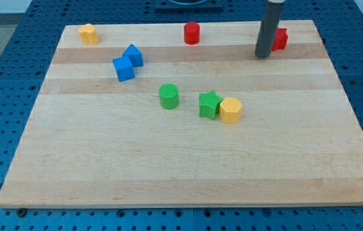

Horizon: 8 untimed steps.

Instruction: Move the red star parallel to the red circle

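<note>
The red star (279,39) lies near the board's top right edge, partly hidden behind my rod. The red circle (192,33) stands at the top centre, to the left of the star and at about the same height in the view. My tip (262,56) rests on the board just left of and slightly below the red star, close to or touching it.
A yellow block (88,33) sits at the top left. Two blue blocks (133,55) (123,68) lie side by side left of centre. A green cylinder (168,96), a green star (210,104) and a yellow hexagon (230,110) sit mid-board. The wooden board (181,167) lies on a blue pegboard table.
</note>
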{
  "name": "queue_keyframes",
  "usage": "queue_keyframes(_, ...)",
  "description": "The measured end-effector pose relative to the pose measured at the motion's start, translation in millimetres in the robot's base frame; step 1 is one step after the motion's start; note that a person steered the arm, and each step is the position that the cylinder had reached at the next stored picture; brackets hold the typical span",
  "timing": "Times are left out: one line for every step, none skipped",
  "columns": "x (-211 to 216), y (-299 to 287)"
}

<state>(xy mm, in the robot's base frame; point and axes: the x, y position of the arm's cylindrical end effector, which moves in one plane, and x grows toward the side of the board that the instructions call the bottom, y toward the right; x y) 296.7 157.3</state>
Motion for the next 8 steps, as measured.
queue_keyframes(-11, 12)
queue_keyframes(-12, 21)
queue_keyframes(-16, 27)
queue_keyframes(-26, 27)
queue_keyframes(-29, 27)
queue_keyframes(-29, 28)
queue_keyframes(-29, 34)
queue_keyframes(-29, 37)
